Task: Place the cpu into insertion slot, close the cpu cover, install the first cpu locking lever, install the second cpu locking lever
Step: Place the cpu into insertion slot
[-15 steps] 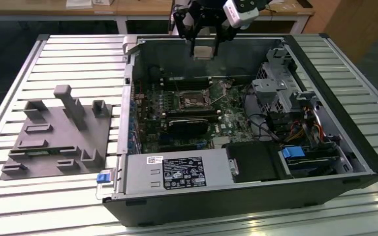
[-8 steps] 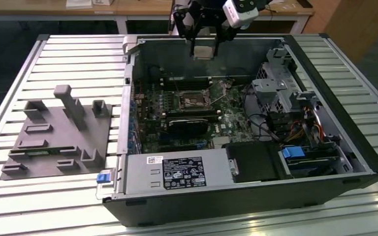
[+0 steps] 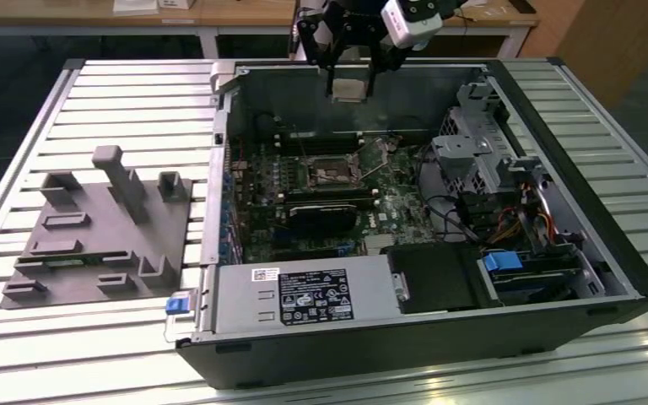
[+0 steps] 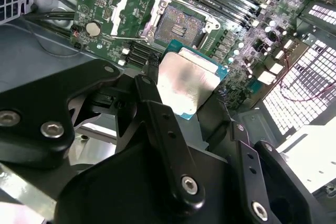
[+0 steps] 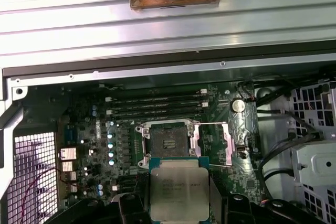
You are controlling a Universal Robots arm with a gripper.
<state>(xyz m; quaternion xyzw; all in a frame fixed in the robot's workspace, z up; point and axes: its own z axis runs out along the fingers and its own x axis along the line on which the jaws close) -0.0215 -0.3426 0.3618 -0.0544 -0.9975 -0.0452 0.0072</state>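
- The slatted metal table (image 3: 132, 93) is the biggest thing I can see. The open computer case (image 3: 611, 261) lies on it, with a grey plastic fixture (image 3: 88, 245) beside the case on the exterior view's left.
- Inside the case there's the green motherboard (image 3: 397, 198) across the floor, the power supply (image 3: 301, 295) along the near wall, and a grey drive cage (image 3: 471, 143) with loose cables on the exterior view's right.
- The gripper (image 3: 349, 80) hangs over the far edge of the case, up above the board and not touching anything in there.
- The insertion slot (image 5: 169, 142) is near the middle of the motherboard, next to the long memory slots. Its dark centre is exposed inside the silvery rim.
- The cpu cover (image 4: 123, 11) is flipped open and lies off to one side of the slot, between the slot and a round coin battery (image 4: 93, 27).
- The cpu (image 5: 178, 192) is up in the air with me, not on the board. The jaws pinch it by two opposite edges, one black finger (image 4: 149, 95) on each side, with the metal top facing both wrist cameras. It's well apart from the slot.
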